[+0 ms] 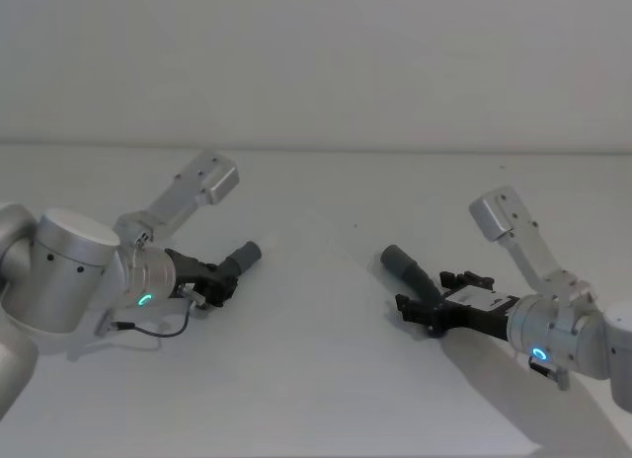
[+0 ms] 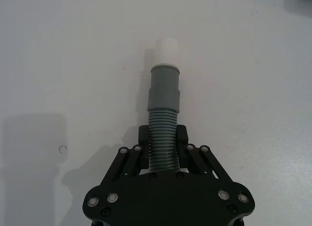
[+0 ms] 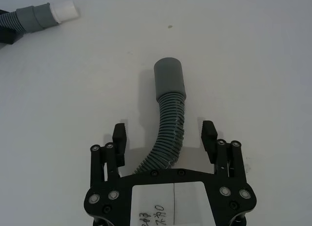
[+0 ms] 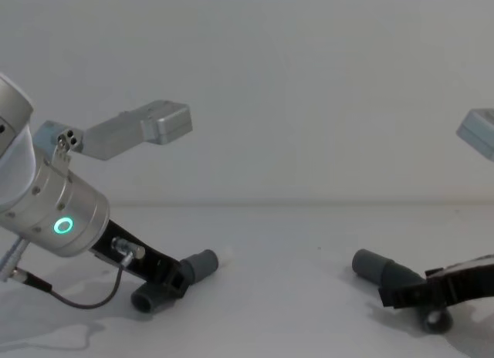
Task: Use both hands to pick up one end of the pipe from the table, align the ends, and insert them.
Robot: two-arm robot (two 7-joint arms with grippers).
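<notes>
Ribs of the left pipe piece [image 2: 163,116] sit clamped in my left hand [image 2: 163,138], its grey cuff [image 2: 164,87] pointing away from the palm. My right hand [image 3: 165,133] gapes wide around the right pipe piece [image 3: 169,80] on the tabletop [image 3: 253,65], fingers not touching it
</notes>
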